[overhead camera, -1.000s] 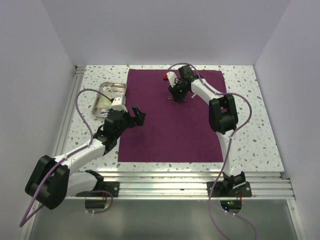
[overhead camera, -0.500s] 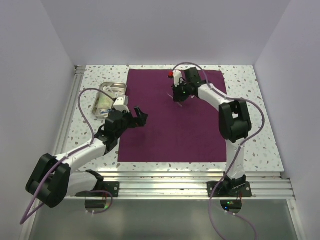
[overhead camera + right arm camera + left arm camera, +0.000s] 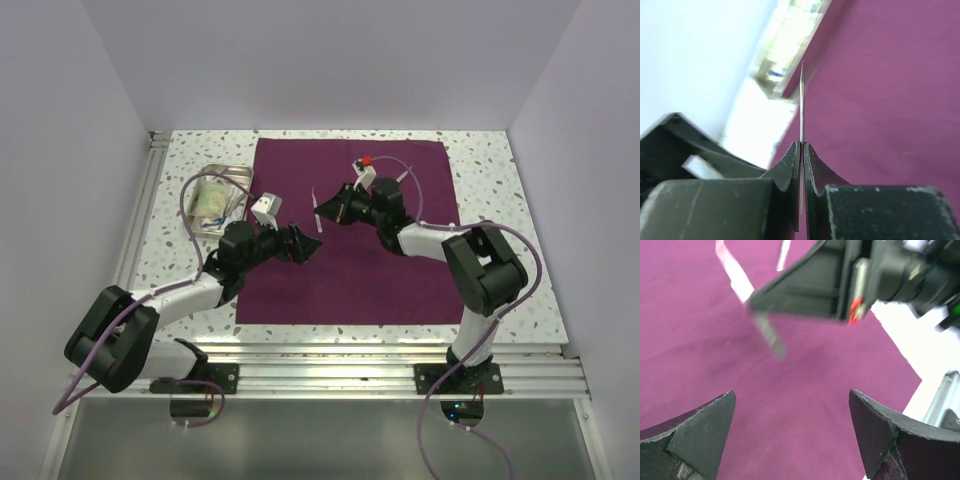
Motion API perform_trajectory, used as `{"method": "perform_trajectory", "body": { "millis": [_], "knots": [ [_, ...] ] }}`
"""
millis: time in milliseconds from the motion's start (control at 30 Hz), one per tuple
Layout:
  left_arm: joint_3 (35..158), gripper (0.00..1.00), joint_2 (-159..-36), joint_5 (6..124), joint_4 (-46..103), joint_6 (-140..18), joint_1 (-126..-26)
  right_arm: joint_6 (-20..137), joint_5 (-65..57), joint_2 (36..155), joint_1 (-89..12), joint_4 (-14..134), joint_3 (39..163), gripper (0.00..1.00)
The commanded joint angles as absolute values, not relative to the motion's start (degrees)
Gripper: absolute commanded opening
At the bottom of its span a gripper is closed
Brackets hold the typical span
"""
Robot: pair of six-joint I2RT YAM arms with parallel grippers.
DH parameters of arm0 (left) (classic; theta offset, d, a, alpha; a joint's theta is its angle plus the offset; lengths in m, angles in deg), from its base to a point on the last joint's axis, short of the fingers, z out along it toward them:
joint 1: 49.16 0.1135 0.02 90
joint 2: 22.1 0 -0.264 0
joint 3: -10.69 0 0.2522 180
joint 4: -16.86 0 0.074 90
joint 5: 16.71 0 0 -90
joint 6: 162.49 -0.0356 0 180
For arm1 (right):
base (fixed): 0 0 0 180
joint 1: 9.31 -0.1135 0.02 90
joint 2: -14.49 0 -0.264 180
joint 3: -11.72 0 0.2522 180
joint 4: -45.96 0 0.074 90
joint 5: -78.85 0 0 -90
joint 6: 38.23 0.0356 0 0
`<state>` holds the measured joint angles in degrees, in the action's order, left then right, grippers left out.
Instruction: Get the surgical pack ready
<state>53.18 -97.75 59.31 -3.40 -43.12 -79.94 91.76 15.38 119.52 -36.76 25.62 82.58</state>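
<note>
The top external view looks down from high above the near edge, covering the whole surface [image 3: 490, 200]. Each wrist view sits close behind its own fingers, low over the purple cloth [image 3: 350, 285]. The left wrist view faces the right tool [image 3: 760, 297], which the overhead view also shows.

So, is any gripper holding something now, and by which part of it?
The right gripper pinches a thin white strip flat between its fingertips, seemingly near mid-length; one end sticks out beyond them. The left gripper is open and empty.
</note>
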Motion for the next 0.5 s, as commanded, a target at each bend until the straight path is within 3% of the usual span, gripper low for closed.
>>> {"method": "perform_trajectory", "body": {
  "millis": [0,133,467],
  "knots": [
    [53.6,0.97,-98.2,54.4,-11.1,-43.4,-80.1,110.4,13.8,120.4,-38.6,-2.4,78.4,0.00],
    [55.0,0.89,-100.2,55.4,-9.0,-43.4,-80.1,114.6,11.4,121.9,-39.8,-11.8,73.7,0.00],
    [55.9,0.81,-101.3,56.4,-7.4,-42.9,-80.1,116.5,10.5,123.3,-40.6,-20.5,69.3,0.00]
  ]
}}
